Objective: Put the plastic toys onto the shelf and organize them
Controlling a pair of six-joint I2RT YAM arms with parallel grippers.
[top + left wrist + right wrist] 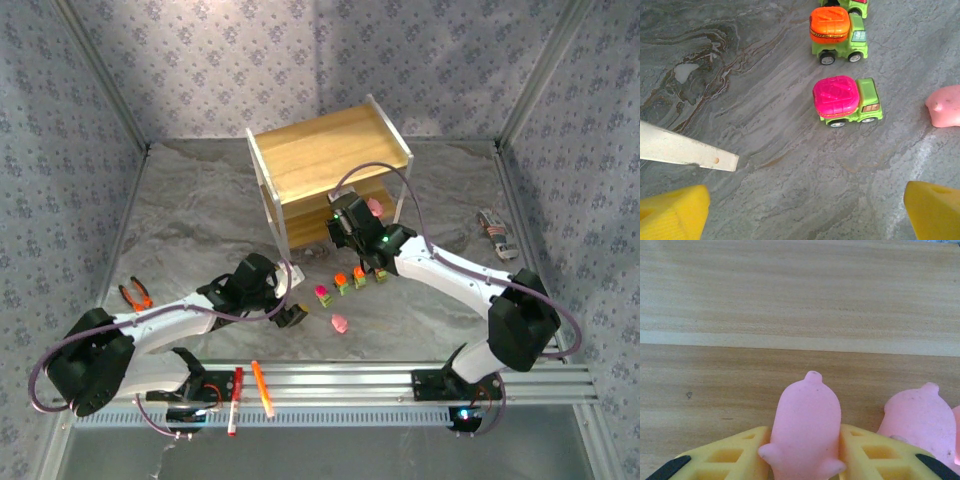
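Pink figure point(805, 430) is standing on the lower board of the shelf point(330, 150), at twelve o'clock on the table point(200, 230), a second pink figure point(920, 415) just beside it at its three o'clock. The right gripper point(350, 222) is reaching in from the shelf's six o'clock side, its yellow fingers point(730, 457) lying against both flanks of the pink figure, gripping it. At six o'clock of the shelf four green trucks point(341, 282) are standing in a row, and the left gripper point(805, 205) is hovering at nine o'clock of the magenta-topped truck point(845, 100), jaws spread wide and empty.
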